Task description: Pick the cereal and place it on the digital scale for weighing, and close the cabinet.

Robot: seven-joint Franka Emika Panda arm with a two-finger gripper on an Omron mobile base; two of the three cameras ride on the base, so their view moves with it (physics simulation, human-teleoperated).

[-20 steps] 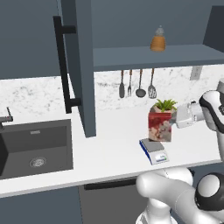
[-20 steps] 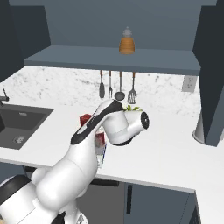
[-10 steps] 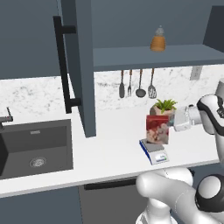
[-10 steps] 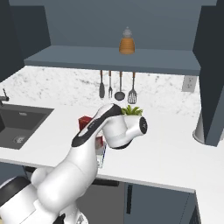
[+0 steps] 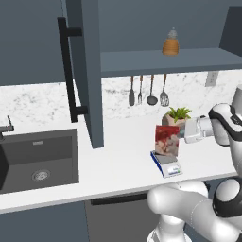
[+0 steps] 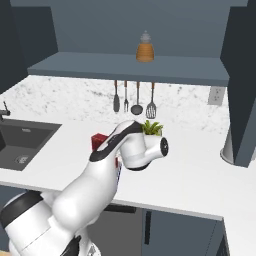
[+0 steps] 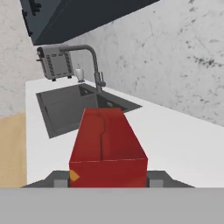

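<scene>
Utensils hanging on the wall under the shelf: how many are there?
4, side by side beneath the shelf: a dark spatula, a fork, a ladle and a slotted turner. None looks hidden.

Counter (image 5: 118,156): digital scale (image 5: 166,165); potted plant (image 5: 177,116).

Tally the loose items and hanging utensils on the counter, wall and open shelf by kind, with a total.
Small upright red cereal box: 1
Flat blue digital scale with grey top plate: 1
Potted green plant: 1
Orange bottle with pale cap: 1
Hanging dark utensils: 4
Grey toaster: 1
Total: 9
</scene>
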